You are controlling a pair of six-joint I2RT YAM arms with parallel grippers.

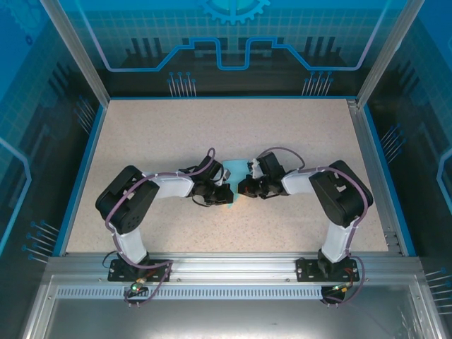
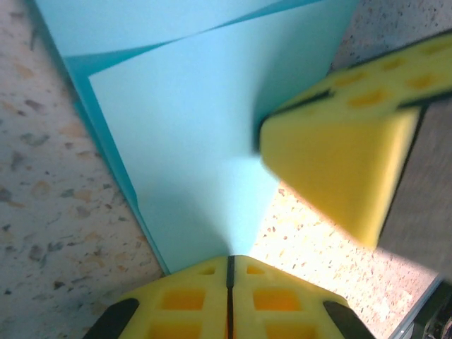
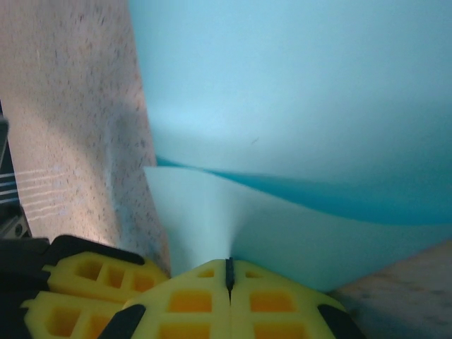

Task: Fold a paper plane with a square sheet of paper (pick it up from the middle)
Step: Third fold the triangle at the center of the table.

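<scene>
The light-blue square sheet of paper (image 1: 238,169) sits at the middle of the table between my two grippers, lifted and bent with overlapping layers. In the left wrist view the paper (image 2: 191,141) rises from my left gripper (image 2: 229,260), which is shut on its near edge. My right gripper's yellow finger (image 2: 339,155) hangs close at the right. In the right wrist view the paper (image 3: 282,85) curves upward from my right gripper (image 3: 228,263), shut on a raised fold. The two grippers, left (image 1: 227,196) and right (image 1: 244,188), almost touch each other.
The speckled beige table (image 1: 155,134) is bordered by a blue rim and a metal frame (image 1: 226,265) at the near edge. Both arm bases stand on that frame. Transparent blue panels enclose the sides and the back.
</scene>
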